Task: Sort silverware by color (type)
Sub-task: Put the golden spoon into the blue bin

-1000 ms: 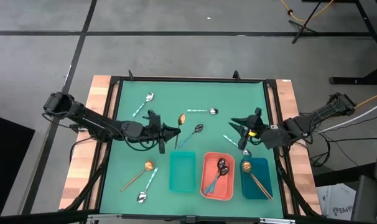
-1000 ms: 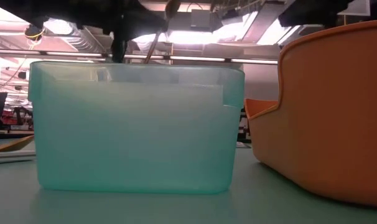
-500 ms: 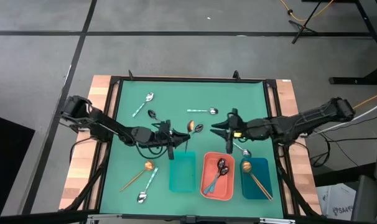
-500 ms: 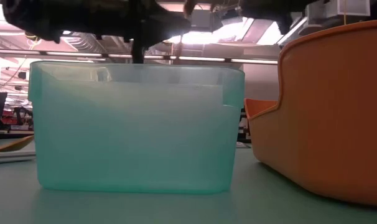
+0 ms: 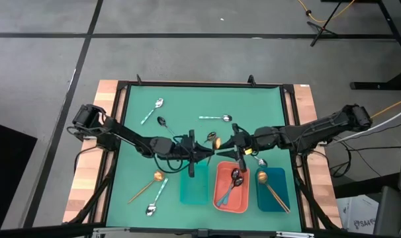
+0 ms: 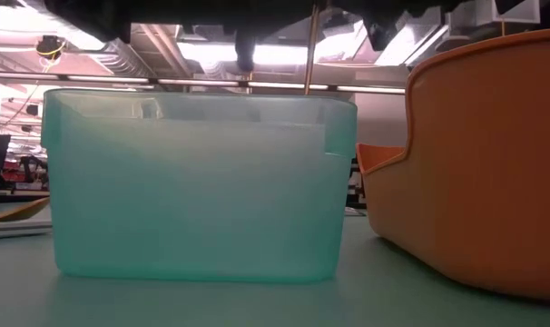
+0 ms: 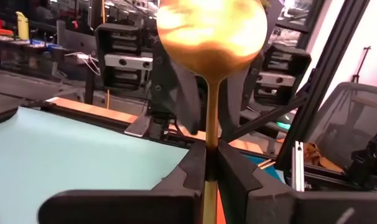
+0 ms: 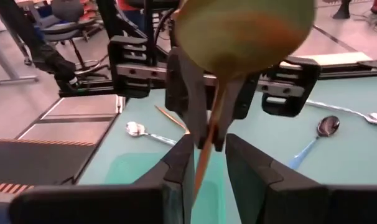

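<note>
As counted, three trays (image 5: 194, 183)

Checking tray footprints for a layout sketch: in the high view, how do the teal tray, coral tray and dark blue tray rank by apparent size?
1. coral tray, the largest outline.
2. teal tray and dark blue tray: too close to rank; the left gripper overlaps the teal tray's far edge.

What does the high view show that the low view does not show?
Only the high view: both arms meeting at mid-table, the left gripper shut on a gold spoon, the right gripper facing it, the dark blue tray, and loose spoons on the mat. Only the low view: the room's ceiling lights beyond the table. Both: the teal tray and coral tray.
</note>
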